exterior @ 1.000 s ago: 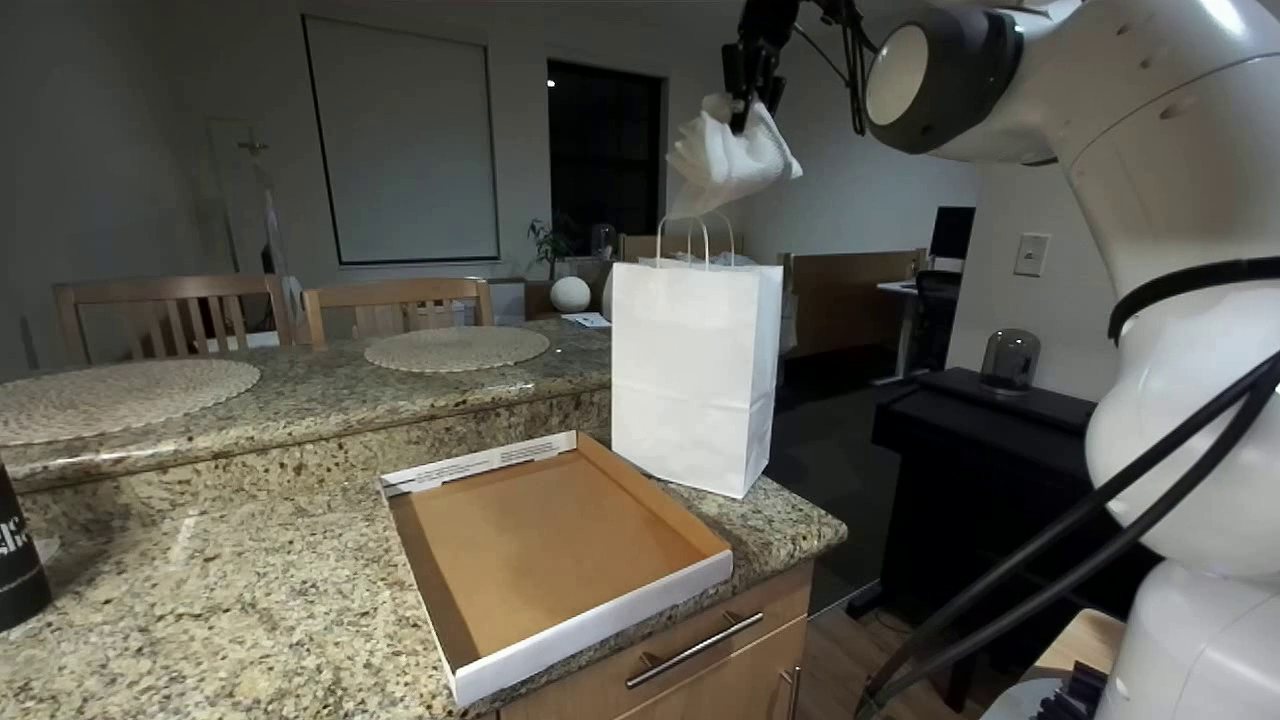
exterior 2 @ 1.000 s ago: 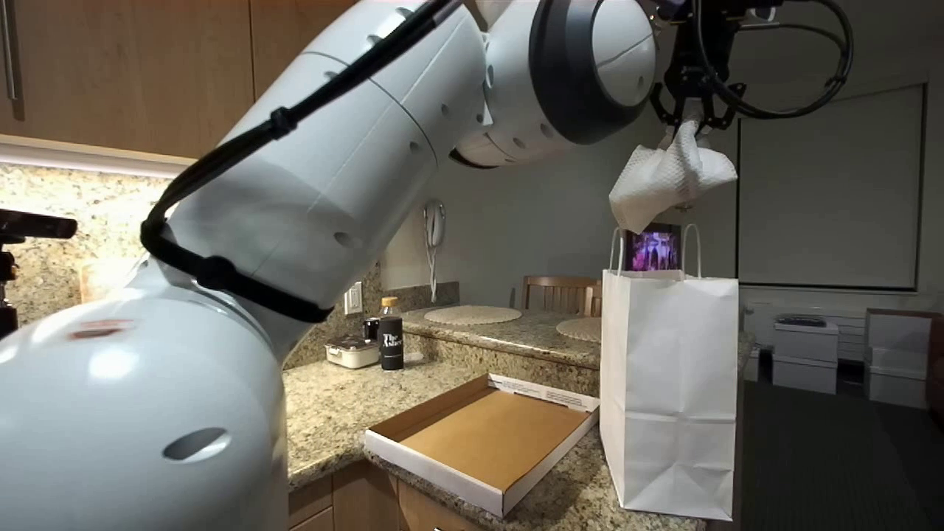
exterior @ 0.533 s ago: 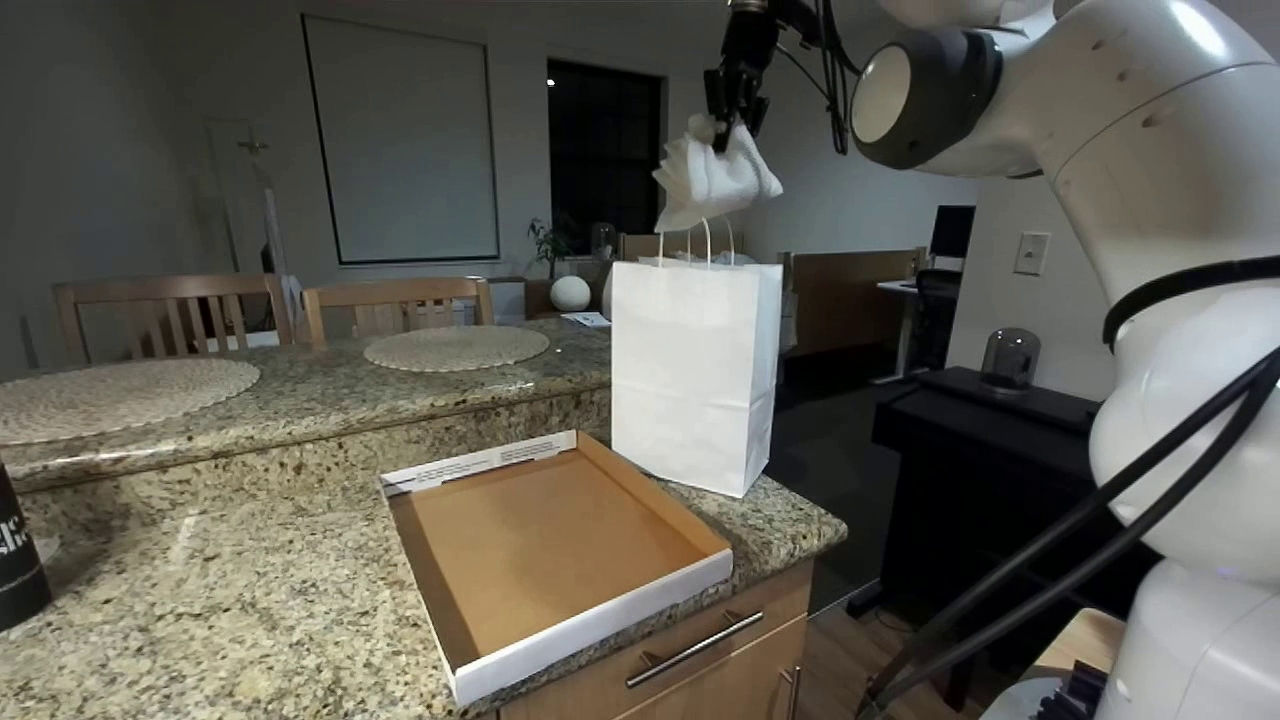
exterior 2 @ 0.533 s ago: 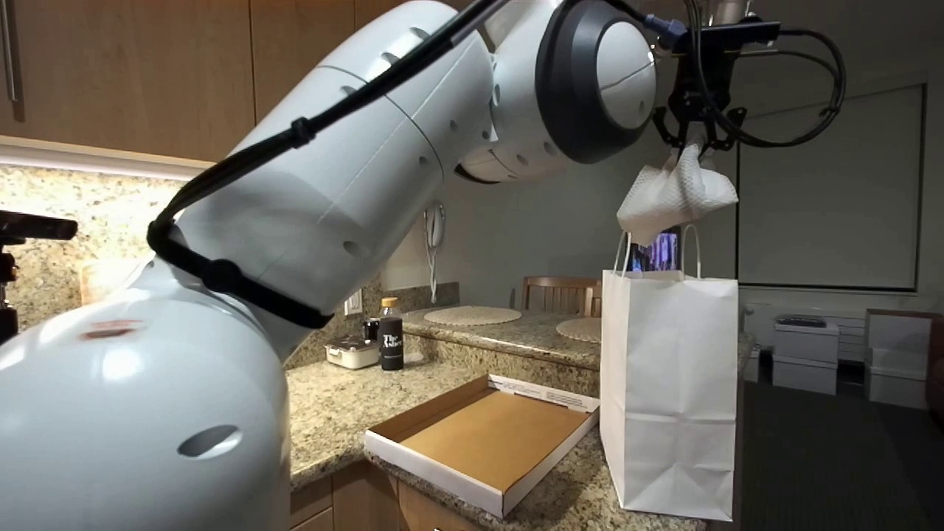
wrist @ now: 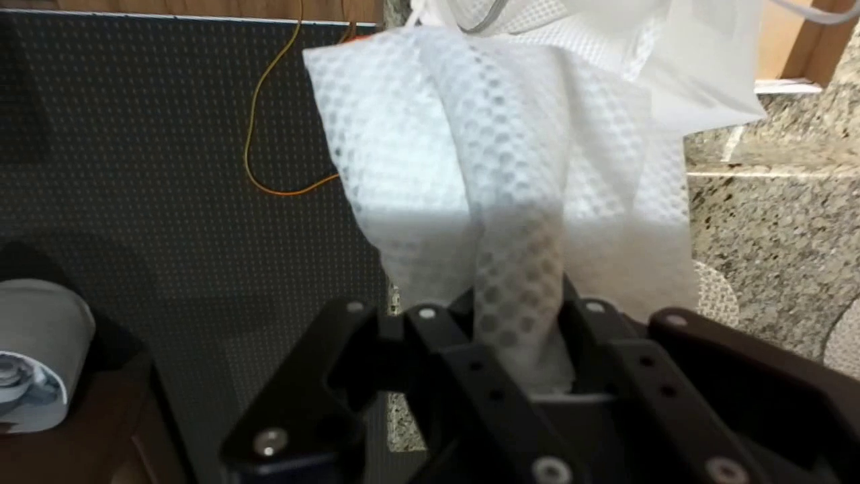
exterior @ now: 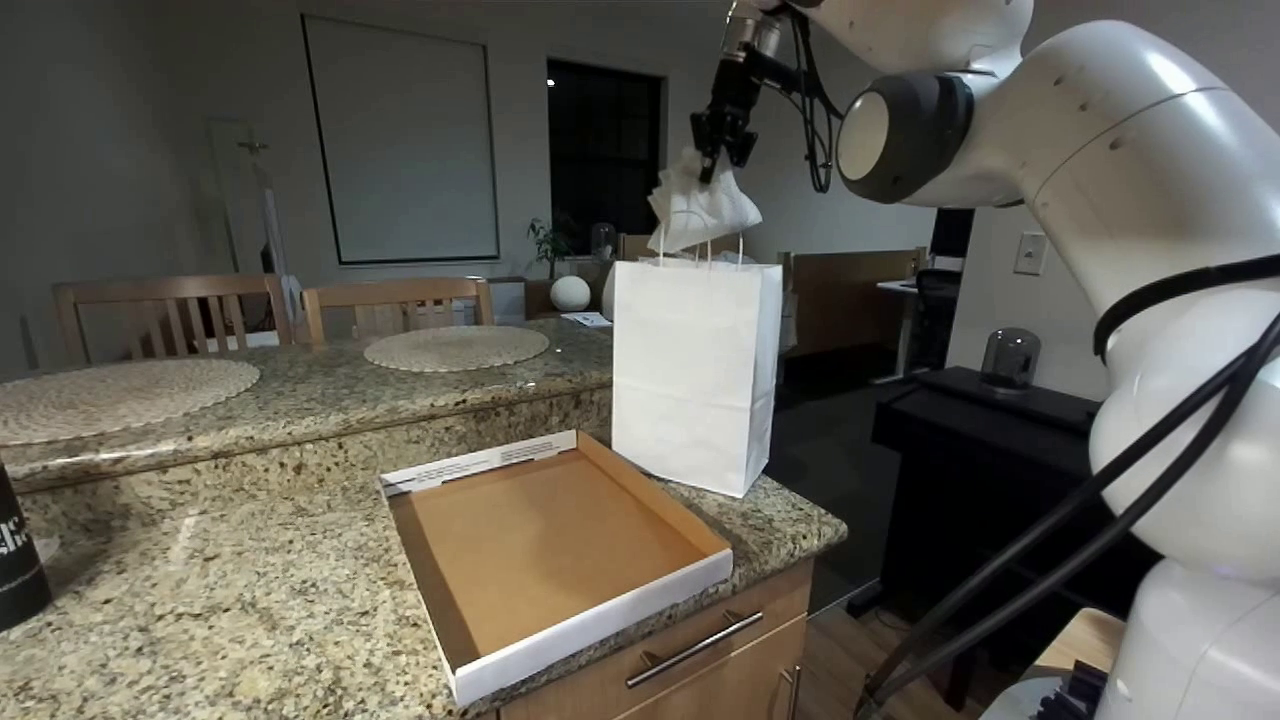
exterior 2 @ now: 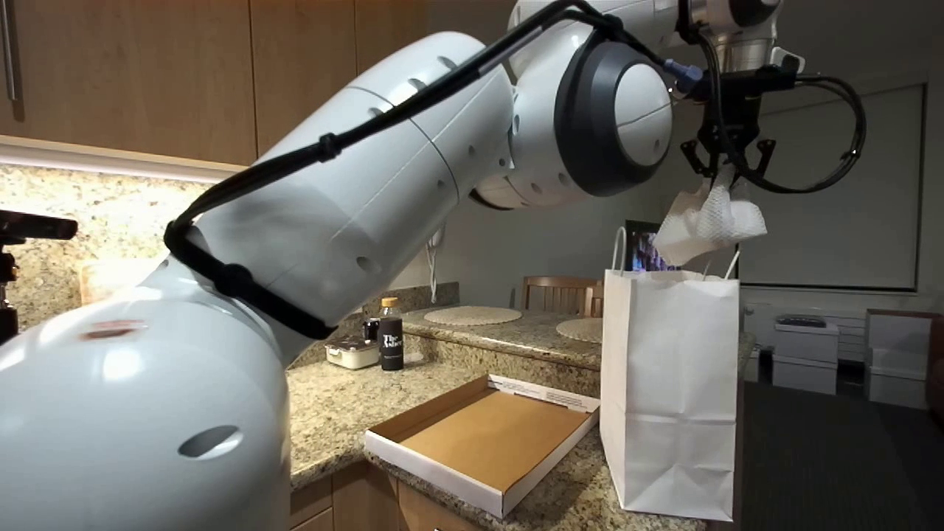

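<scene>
My gripper [wrist: 517, 308] is shut on a white, dimpled paper towel [wrist: 500, 148], pinched into a fold between the black fingers. The towel [exterior: 705, 212] spreads out and hangs below the gripper [exterior: 712, 168] in both exterior views. Directly beneath it stands an upright white paper bag [exterior 2: 671, 391] with loop handles, on the counter corner. The towel's lower corner hangs just above the bag's rim, among the handles; whether it touches them I cannot tell. In the wrist view the towel hides much of the bag's opening, and part of the bag [wrist: 705, 74] shows beyond it.
A shallow cardboard tray [exterior: 560, 540] with white sides lies beside the bag. The granite counter ends right of the bag, with dark floor beyond. A black bottle [exterior 2: 391, 343] and a pale container [exterior 2: 352, 354] stand further back. Round placemats [exterior: 458, 348] lie on the raised ledge.
The arm has lowered with the towel toward the bag, also drifting sideways. One bag handle now leans differently than before. The grip on the towel stays the same.
</scene>
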Controlling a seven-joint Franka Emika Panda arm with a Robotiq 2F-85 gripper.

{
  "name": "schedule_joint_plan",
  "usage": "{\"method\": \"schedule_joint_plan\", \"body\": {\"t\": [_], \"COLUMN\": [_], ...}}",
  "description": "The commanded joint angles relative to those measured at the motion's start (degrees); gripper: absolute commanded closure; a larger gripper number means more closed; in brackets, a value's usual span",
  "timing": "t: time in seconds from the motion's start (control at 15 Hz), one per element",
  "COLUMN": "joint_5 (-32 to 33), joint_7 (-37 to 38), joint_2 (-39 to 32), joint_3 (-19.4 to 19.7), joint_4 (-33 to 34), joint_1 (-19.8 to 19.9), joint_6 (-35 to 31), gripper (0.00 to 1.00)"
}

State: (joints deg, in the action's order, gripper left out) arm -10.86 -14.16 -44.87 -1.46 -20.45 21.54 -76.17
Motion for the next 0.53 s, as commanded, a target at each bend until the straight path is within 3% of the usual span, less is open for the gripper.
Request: {"method": "schedule_joint_plan", "body": {"t": [0.0,0.27,0.47], "joint_5": [2.54,6.65,13.37], "joint_7": [1.72,-0.53,-1.74], "joint_2": [-0.86,-1.71,-1.19], "joint_3": [0.90,2.52,6.05], "joint_4": [-0.28,-0.38,-2.00], "joint_1": [-1.34,-3.76,-7.19], "joint_6": [-4.16,-6.93,-2.59], "gripper": [0.92,0.92,0.92]}}
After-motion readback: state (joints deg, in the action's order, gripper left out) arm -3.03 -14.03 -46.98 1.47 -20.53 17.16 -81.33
